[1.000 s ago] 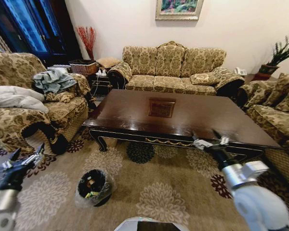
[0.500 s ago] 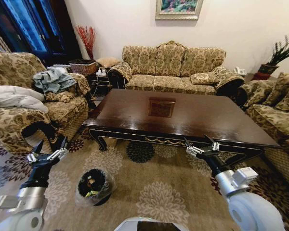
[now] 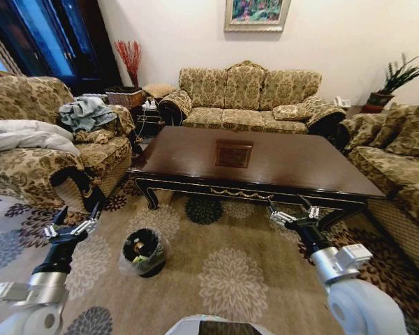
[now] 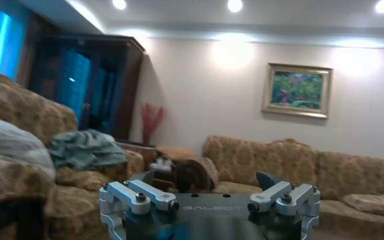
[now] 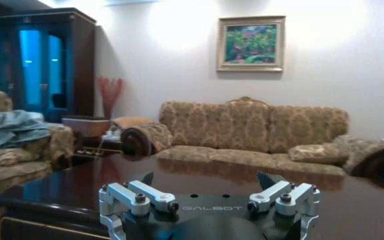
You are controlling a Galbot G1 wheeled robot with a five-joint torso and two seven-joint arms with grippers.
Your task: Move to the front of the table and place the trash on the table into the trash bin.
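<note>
Left pincer hangs low over the rug, jaws spread wide, nothing in them. Just right of it sits the trash bin on the floor, near the tabletop's left front corner, coloured scraps inside. Further right, the right pincer hovers at the tabletop's near edge, jaws wide, empty.

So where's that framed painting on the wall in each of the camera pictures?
Head view: the framed painting hangs at the top edge, centre, on the far wall.
Left wrist view: it sits right of centre, at mid-height.
Right wrist view: it is in the upper middle.
Shared landmark: the patterned sofa stands directly below it in every view.
</note>
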